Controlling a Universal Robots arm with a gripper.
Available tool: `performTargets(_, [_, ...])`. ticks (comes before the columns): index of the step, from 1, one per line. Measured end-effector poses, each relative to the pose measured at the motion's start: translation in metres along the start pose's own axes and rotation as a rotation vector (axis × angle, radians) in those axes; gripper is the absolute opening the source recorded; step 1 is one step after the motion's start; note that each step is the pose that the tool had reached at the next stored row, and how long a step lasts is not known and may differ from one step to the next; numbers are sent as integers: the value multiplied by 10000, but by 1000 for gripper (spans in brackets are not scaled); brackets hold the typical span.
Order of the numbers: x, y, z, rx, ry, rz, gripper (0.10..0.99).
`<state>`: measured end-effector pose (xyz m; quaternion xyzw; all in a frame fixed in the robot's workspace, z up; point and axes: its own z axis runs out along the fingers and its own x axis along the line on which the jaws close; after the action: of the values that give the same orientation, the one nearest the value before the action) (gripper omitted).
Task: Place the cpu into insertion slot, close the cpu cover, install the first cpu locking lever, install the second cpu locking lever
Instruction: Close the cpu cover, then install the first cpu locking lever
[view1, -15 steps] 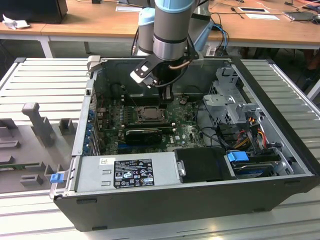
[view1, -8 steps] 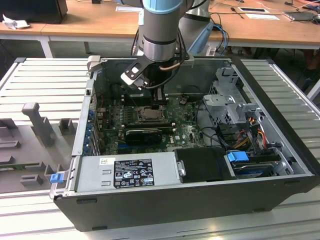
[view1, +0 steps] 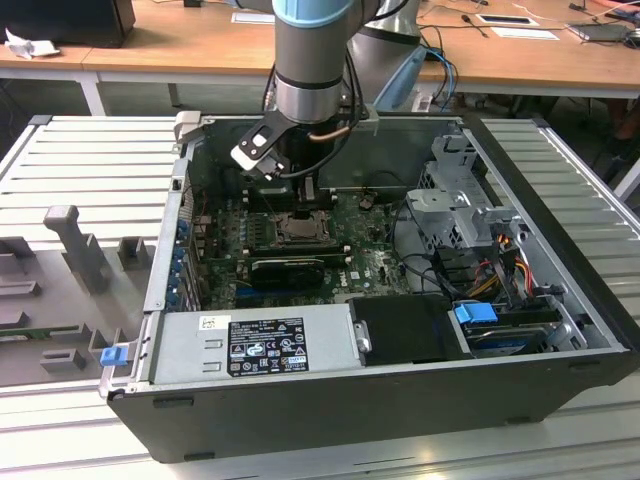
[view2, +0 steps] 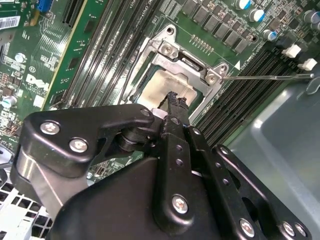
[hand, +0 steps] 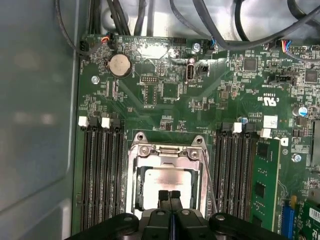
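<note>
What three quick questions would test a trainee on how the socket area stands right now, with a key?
1. True or false: the pincer is wide open.
2. Multiple choice: the cpu is A) gripped in the pincer; B) lying flat, framed by the opening of the cpu cover; C) stacked on top of the cpu cover.
3. Fill in: in the exterior view, the pincer hangs over the ____ circuit board.

Key: 1 false, its fingertips are together; 2 B; 3 green.
</note>
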<state>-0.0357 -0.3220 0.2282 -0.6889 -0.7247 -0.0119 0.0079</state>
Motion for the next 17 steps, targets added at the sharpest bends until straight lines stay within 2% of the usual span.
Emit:
performTargets(4, [0,-2,-7,1,-1,0,106])
performTargets(6, [2,-2,-60,0,-1,0,106])
performTargets(14, [6,-13,-160,-10,-7,-1,106])
performTargets(15, [8,-13,-240,-11,-11,1,106])
performTargets(17, [11,-16,-329,-19,-12,2,106])
